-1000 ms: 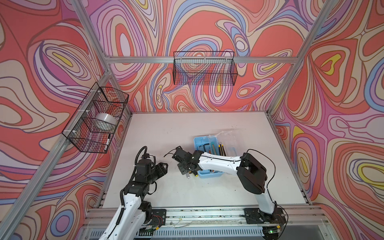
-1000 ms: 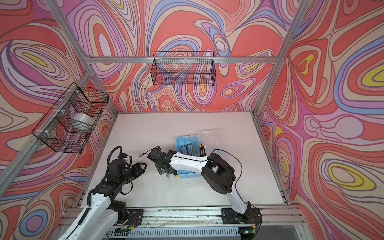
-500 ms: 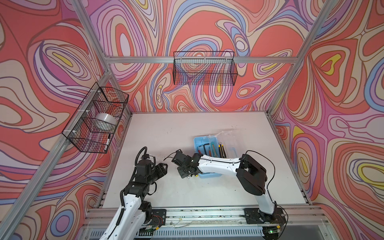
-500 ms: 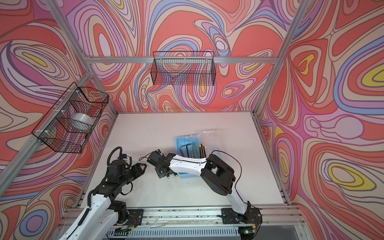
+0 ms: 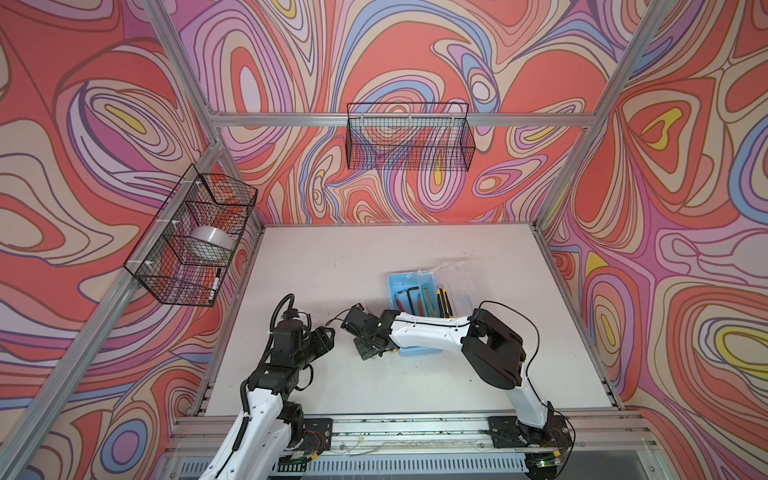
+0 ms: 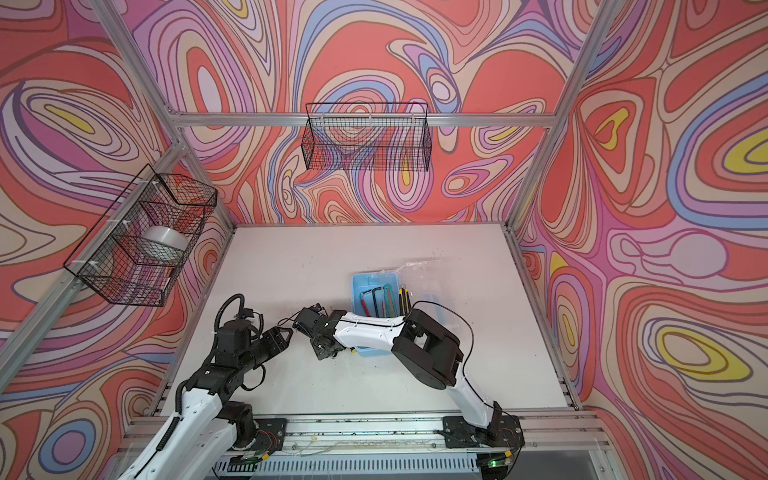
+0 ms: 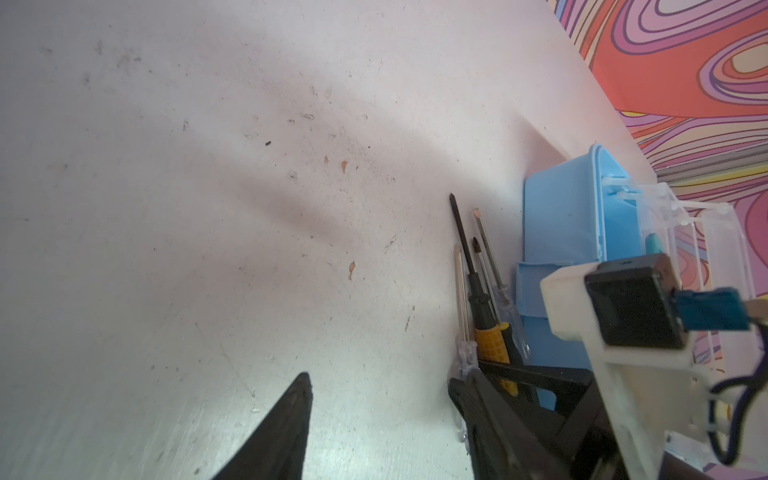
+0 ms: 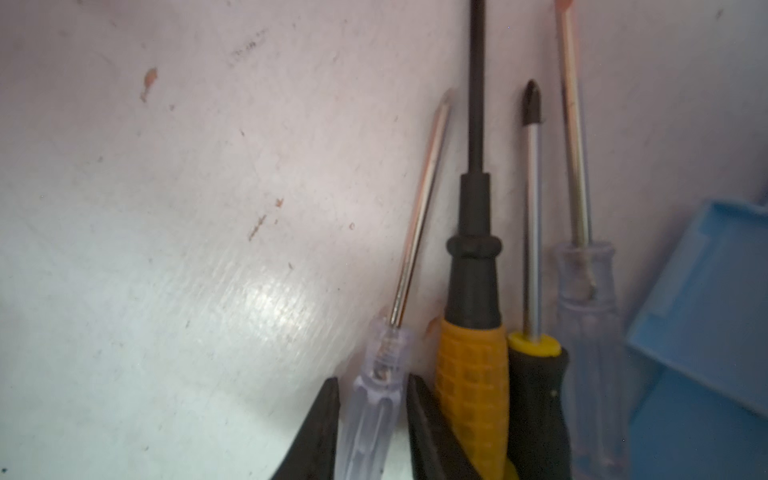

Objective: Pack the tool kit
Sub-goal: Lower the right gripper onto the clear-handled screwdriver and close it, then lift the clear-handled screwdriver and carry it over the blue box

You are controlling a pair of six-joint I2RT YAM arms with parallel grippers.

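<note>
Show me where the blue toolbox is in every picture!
Both top views: the light-blue case sits right of centre, near end under the right arm.
Left wrist: case beside the four screwdrivers.
Right wrist: blue edge beside the same screwdrivers.
Shared landmark: the right gripper, at the case's near end.

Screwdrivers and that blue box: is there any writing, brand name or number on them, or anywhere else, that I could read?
No text can be read anywhere in these views.
The screwdrivers: no print shows on handles or shafts.
The blue case: no label visible.
The marker in the wire basket: too small to tell whether it carries print.
</note>
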